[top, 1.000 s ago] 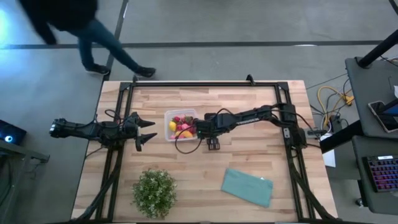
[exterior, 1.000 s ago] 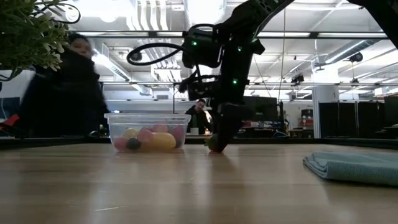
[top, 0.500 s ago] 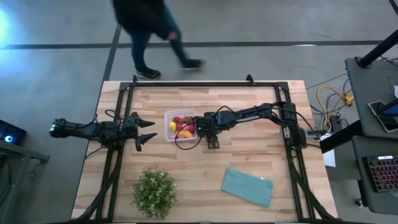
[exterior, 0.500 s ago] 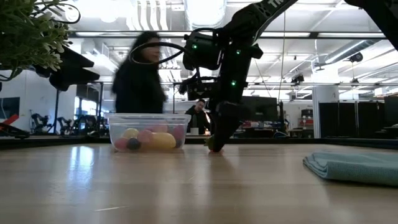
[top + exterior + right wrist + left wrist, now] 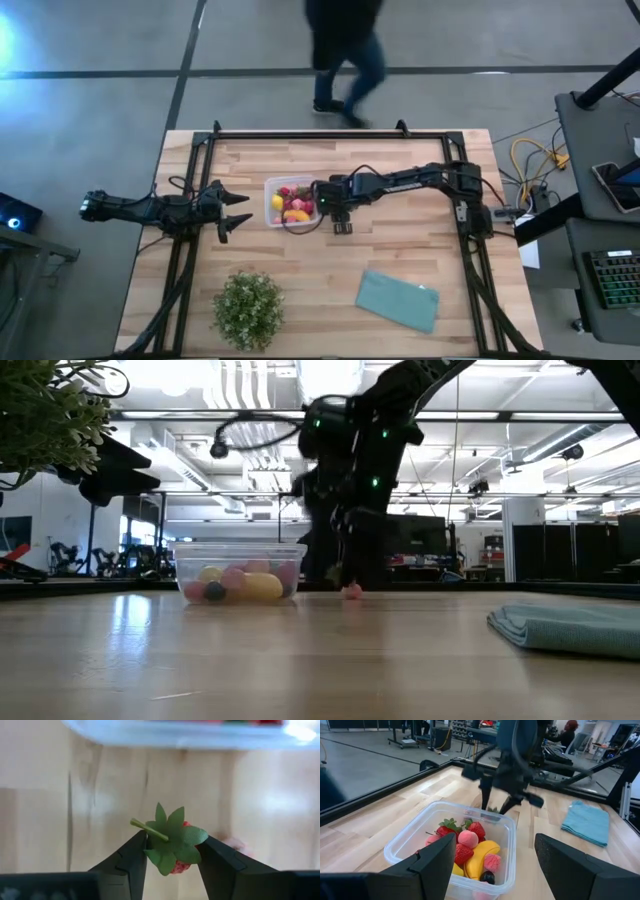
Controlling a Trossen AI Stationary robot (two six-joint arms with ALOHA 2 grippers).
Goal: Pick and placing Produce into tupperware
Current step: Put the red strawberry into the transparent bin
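Right gripper clamps a strawberry just beside the tupperware.

High view: right gripper [image 5: 341, 222] sits by the tupperware [image 5: 290, 201]; left gripper [image 5: 238, 209], fingers spread, waits well away across the container.
Low view: a pink fruit [image 5: 351, 591] lies on the table under the right gripper.
Right wrist view: fingers pinch the strawberry [image 5: 174, 843], the tupperware rim just ahead.
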